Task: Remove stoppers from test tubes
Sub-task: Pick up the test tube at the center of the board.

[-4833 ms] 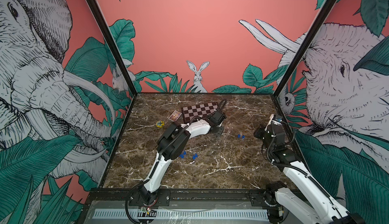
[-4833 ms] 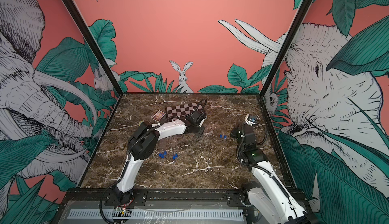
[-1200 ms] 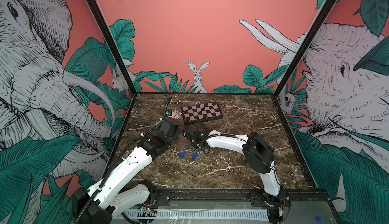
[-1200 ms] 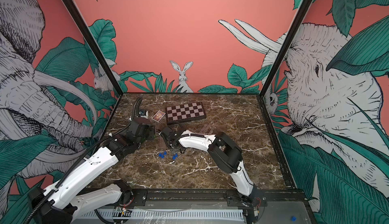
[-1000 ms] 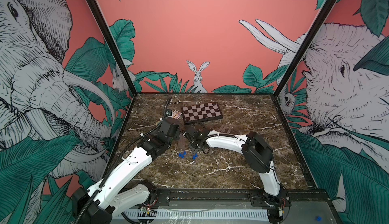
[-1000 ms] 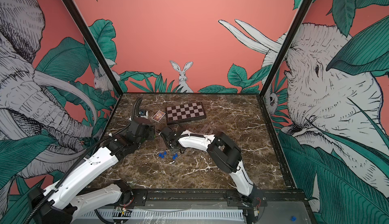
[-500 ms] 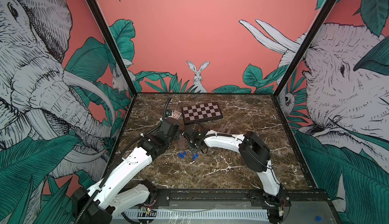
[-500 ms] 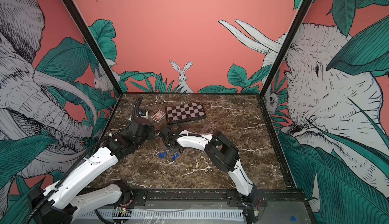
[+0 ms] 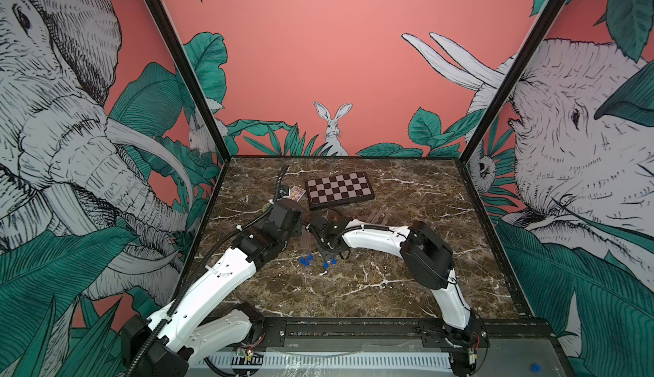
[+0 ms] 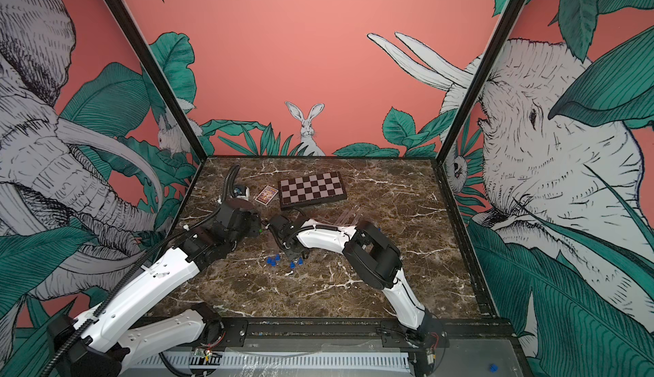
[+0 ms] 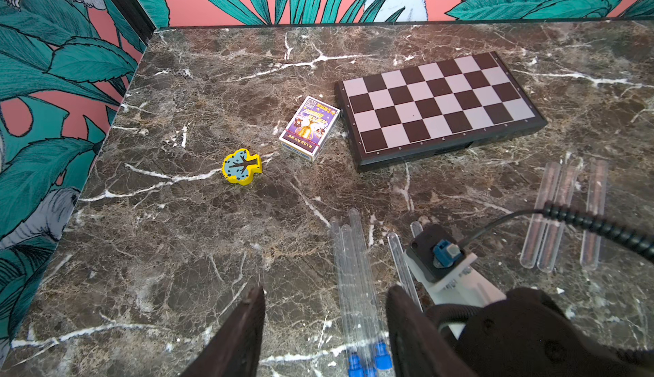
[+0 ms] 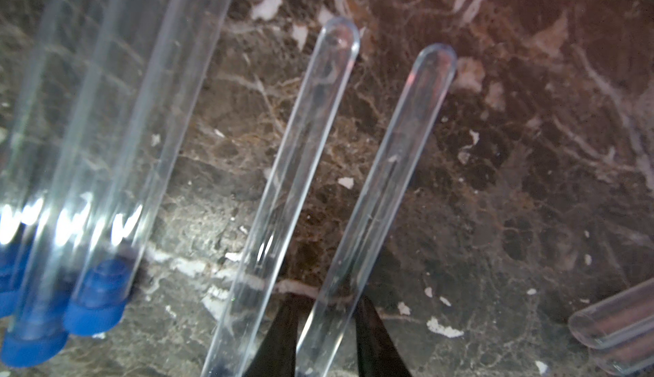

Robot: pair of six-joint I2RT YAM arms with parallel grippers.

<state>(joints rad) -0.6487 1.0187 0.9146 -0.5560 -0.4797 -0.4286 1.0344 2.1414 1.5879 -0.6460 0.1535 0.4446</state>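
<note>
Both arms reach inward, wrists nearly meeting. The left gripper gapes over three test tubes plugged with blue stoppers. The right gripper flanks another tube, grip unclear. A chessboard lies beyond.

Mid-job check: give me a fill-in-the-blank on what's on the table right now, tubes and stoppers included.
1. The card box lies between the yellow toy piece and the ____.
2. The stoppers plugging the bundled test tubes are ____ in colour.
3. Between the fingers of the left gripper lie ____ stoppered tubes.
4. The right gripper has one finger on each side of a single clear ____.

Missing words: chessboard; blue; three; test tube.
</note>
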